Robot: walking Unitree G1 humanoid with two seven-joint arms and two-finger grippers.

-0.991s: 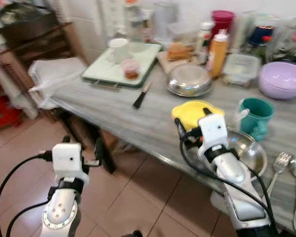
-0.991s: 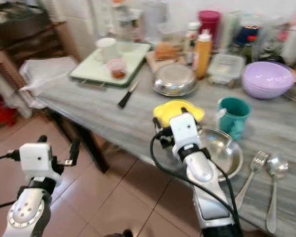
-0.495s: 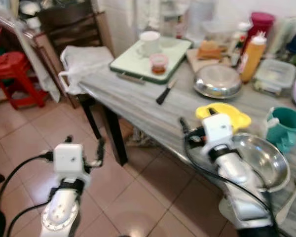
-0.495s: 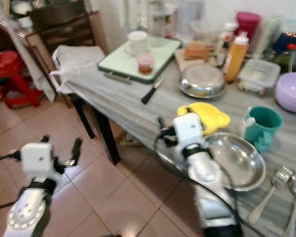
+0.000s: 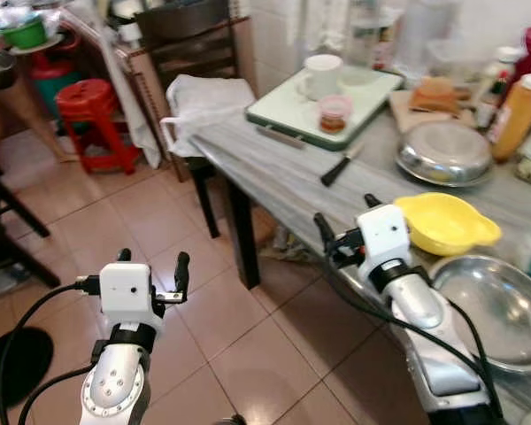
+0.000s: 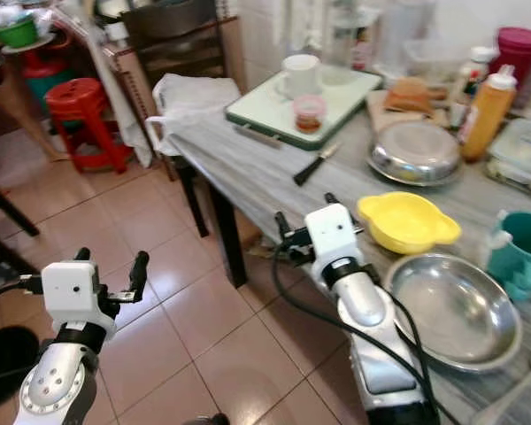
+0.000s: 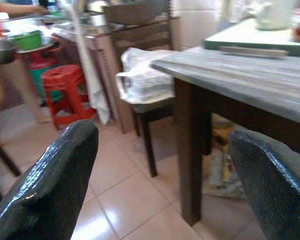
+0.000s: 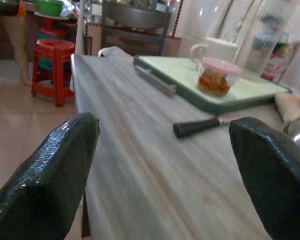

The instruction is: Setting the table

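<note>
Standing at the corner of a grey wood-grain worktop, with both arms raised in front. Right hand held over the worktop's near edge, fingers spread wide, nothing between them. Left hand out over the tiled floor, clear of the worktop, fingers likewise spread and empty.

Just beside the right arm, toward the robot's right: a yellow bowl, and nearer the camera a large steel dish, the two close together. Farther back, a domed steel lid and an orange squeeze bottle. Black-handled knife lying flat between the right hand and a pale green tray. On the tray: a white mug and a small pink-lidded jar with dark contents. Teal mug at the worktop's right, near the steel dish.

Off the worktop's left end, a dark chair with a white plastic bag on its seat, touching the worktop corner. Beyond that, a red plastic stool. At the far left, a person's bare leg; green bowl sitting above the stool.
</note>
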